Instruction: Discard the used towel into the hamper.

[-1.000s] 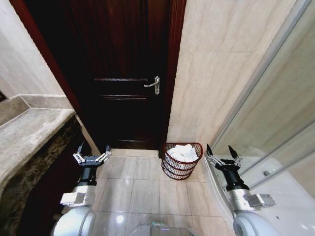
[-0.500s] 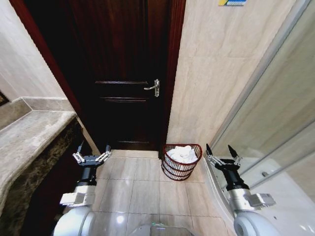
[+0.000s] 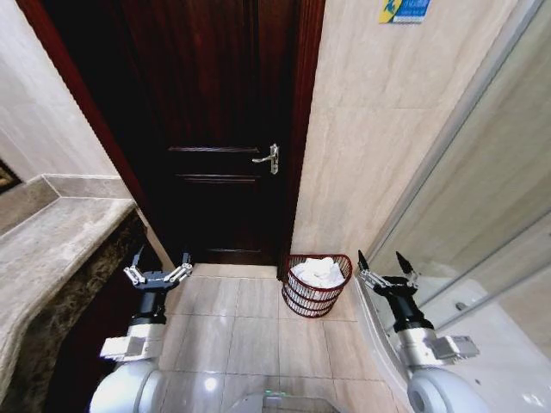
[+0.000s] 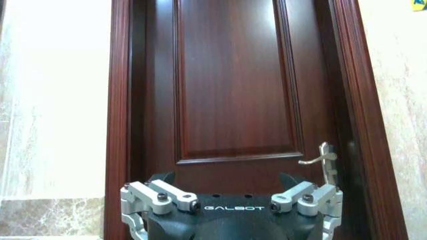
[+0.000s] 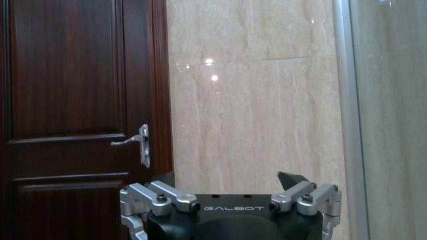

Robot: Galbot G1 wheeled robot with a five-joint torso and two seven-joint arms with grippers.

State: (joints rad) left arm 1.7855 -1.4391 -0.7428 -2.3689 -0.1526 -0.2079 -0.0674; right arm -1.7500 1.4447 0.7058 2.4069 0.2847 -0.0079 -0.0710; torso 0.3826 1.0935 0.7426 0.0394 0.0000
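The hamper (image 3: 315, 297), a dark reddish-brown wire basket, stands on the tiled floor against the beige wall, just right of the door. A crumpled white towel (image 3: 317, 272) lies inside it, heaped up to the rim. My left gripper (image 3: 157, 267) is raised and open, left of the hamper and well apart from it. My right gripper (image 3: 381, 269) is also raised and open, a short way to the hamper's right. Neither holds anything. Both wrist views look over the gripper bases at the door.
A dark wooden door (image 3: 225, 129) with a silver lever handle (image 3: 267, 159) faces me. A marble counter (image 3: 52, 249) runs along the left. A glass shower panel (image 3: 482, 215) and a white tub edge (image 3: 379, 331) close off the right. Open floor tiles (image 3: 250, 331) lie ahead.
The whole head view has shifted downwards in the picture, so the camera has tilted up a little. A blue sign has come into view at the top. Towel, hamper and both open grippers look unchanged.
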